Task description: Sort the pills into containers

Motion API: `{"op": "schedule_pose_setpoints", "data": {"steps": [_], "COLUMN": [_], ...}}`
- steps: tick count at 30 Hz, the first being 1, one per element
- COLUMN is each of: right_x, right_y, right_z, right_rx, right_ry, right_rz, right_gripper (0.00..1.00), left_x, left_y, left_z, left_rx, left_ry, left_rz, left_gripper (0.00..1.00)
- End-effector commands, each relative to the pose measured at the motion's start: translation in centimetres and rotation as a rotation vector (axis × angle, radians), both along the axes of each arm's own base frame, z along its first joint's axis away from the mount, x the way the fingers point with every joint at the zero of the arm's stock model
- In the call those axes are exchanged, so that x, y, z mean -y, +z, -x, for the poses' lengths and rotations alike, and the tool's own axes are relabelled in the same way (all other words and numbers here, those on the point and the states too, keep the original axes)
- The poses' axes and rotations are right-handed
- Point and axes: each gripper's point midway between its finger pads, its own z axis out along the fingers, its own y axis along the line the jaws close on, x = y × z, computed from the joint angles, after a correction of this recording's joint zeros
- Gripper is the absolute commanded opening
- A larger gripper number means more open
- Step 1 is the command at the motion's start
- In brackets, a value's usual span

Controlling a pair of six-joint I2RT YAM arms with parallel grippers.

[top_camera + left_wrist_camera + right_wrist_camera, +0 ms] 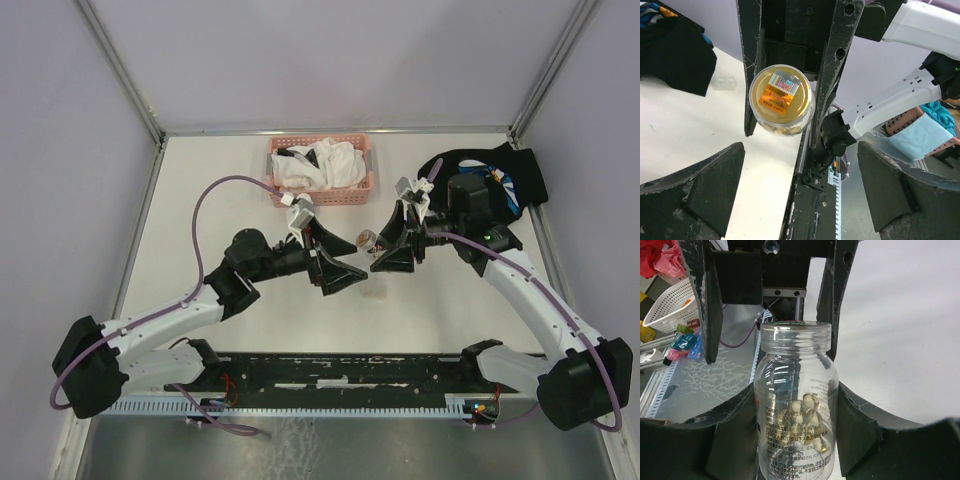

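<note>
- A black rail (340, 370) runs along the lower edge of the top view, with both arm bases at its ends.
- The white worktop (420, 320) lies beyond the rail.
- The left claw (340, 262) sits at mid-frame in the top view and points right.
- Its fingers (705, 185) are spread wide. In the left wrist view they stand at the lower left and lower right corners, and nothing is between them.
- The bottle (367, 240) lies on its side between the two claws in the top view.
- The bottle's gold top faces the left claw and carries a printed label. It shows in the upper centre of the left wrist view.
- The left claw's fingers stand short of that top without touching it.
- The right claw (392, 248) pinches the clear bottle, with a finger pressed against each side of its body.
- Pale pills (802, 412) are heaped inside the bottle, at the lower centre of the right wrist view.
- The box (724, 82) is small and clear. It rests on the worktop at the upper left of the left wrist view, just beside a black cloth (525, 175) and apart from the bottle.
- The black cloth lies at the upper right of the top view and shows bits of blue.
- A pink basket (285, 190) holds white cloths (320, 165). It sits at the upper centre of the top view, near the far edge.
</note>
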Motion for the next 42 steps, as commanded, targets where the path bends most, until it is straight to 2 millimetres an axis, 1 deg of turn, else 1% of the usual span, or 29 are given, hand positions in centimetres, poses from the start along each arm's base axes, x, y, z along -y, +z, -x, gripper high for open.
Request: {"op": "schedule_pose_setpoints", "data": {"steps": [1,3,5,8,9,11,14,17,21,23,28,34,38,42], "right_x": [0.1,0.2,0.4,0.8,1.0,1.4,2.0,2.6,2.7,2.7,2.6,2.5,2.5,2.4], "right_y": [2.0,1.8,1.6,0.8,0.5,0.0,-0.6,-1.1,-1.6,-1.8,-1.9,-1.9,-1.9,-1.9], "right_z": [-0.3,-0.3,-0.4,-0.8,-1.1,-1.5,-2.4,-3.2,-3.7,-3.8,-3.8,-3.7,-3.6,-3.6], "right_rx": [0.137,0.16,0.193,0.265,0.287,0.334,0.405,0.455,0.47,0.468,0.469,0.469,0.465,0.464], "right_ry": [-0.002,-0.011,-0.022,-0.057,-0.069,-0.097,-0.152,-0.191,-0.21,-0.209,-0.204,-0.2,-0.198,-0.195], "right_rz": [-0.025,-0.015,0.0,0.045,0.063,0.096,0.149,0.185,0.211,0.216,0.219,0.22,0.223,0.223], "right_gripper": [0.02,0.02,0.03,0.03,0.03,0.03,0.04,0.04,0.04,0.04,0.04,0.04,0.04,0.04], "left_x": [-1.7,-2.5,-3.2,-4.7,-5.3,-6.1,-6.6,-5.7,-4.5,-3.7,-1.3,1.1,2.2,2.6], "left_y": [0.6,0.8,1.7,3.3,3.9,4.4,4.5,3.1,2.3,2.3,2.3,2.2,2.5,2.6], "left_z": [-0.4,-0.1,0.4,0.1,-0.1,-1.2,-3.0,-4.6,-5.8,-6.3,-7.1,-7.4,-7.2,-7.1], "left_rx": [0.015,-0.009,-0.016,-0.053,-0.074,-0.14,-0.286,-0.412,-0.473,-0.488,-0.507,-0.52,-0.522,-0.525], "left_ry": [0.097,0.117,0.128,0.197,0.229,0.307,0.41,0.531,0.749,0.802,0.82,0.796,0.769,0.757], "left_rz": [0.018,0.046,0.09,0.17,0.203,0.255,0.296,0.204,0.096,0.064,0.044,0.043,0.051,0.063], "left_gripper": [0.99,0.99,0.99,0.99,0.99,0.99,0.99,0.99,0.99,0.99,1.0,0.97,0.95,0.89]}}
